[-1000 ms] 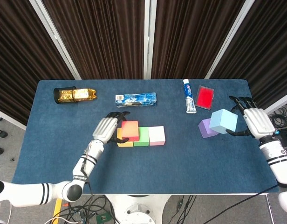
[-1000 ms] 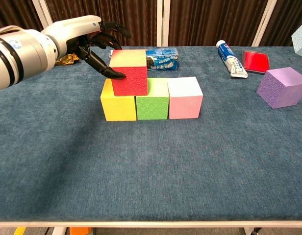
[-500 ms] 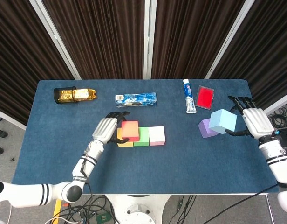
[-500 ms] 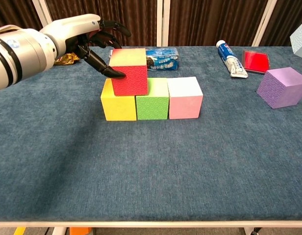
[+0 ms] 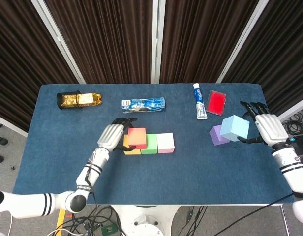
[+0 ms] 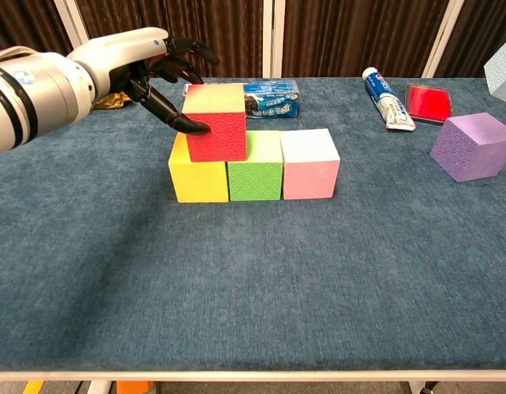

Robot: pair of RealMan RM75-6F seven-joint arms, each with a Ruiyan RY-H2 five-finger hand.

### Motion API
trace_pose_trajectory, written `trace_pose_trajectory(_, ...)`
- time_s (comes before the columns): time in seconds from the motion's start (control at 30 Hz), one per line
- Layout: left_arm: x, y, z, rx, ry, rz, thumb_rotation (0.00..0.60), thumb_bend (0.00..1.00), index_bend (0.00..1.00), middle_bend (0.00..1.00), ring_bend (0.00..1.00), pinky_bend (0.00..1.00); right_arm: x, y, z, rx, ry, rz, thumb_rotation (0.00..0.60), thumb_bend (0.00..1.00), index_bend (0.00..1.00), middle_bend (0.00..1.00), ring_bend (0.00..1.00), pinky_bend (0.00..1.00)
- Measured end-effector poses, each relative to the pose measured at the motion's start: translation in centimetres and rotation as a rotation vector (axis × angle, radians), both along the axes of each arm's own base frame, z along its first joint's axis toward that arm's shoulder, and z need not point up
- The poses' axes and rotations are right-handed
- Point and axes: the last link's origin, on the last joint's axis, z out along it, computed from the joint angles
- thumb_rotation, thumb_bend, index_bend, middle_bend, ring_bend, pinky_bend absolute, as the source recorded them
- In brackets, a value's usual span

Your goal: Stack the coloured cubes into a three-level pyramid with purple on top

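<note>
Head view: right hand (image 5: 267, 129) grasping the blue cube (image 5: 235, 128) by its side faces; looks light, rigid foam. Left hand (image 6: 146, 57) grips the red cube (image 6: 215, 121).

Base row on the blue surface (image 6: 253, 279), frame centre: yellow cube (image 6: 197, 175), green cube (image 6: 256, 171), pink cube (image 6: 310, 164), side by side, touching. Red cube (image 6: 216, 121) sits on the second level, straddling yellow and green, shifted toward yellow. Purple cube (image 6: 473, 145) rests alone at right of frame, turned slightly askew. Light blue cube (image 5: 235, 128) is raised above the purple one, tilted, at far right.
</note>
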Motion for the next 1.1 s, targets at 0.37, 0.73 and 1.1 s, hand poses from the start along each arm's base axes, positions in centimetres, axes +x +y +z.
trace_pose_trajectory(0.37, 0.0, -0.3, -0.2, -0.027, -0.015, -0.007, 0.6, 0.24, 0.12, 0.25, 0.14, 0.12, -0.2, 0.1, 0.1, 0.0, 0.0, -0.003, 0.6, 0.12, 0.0, 0.55, 0.07, 0.0)
trace_pose_trajectory(0.73, 0.1, -0.5, 0.1, -0.021, -0.024, -0.014, 0.6, 0.24, 0.11, 0.16, 0.08, 0.12, -0.1, 0.3, 0.1, 0.0, -0.003, 0.0, 0.6, 0.12, 0.0, 0.55, 0.07, 0.0)
trace_pose_trajectory(1.1, -1.5, -2.9, 3.5, 0.024, -0.051, 0.013, 0.6, 0.22, 0.09, 0.09, 0.02, 0.09, 2.5, 0.0, -0.6, 0.022, -0.002, 0.066, 0.6, 0.12, 0.0, 0.54, 0.07, 0.0)
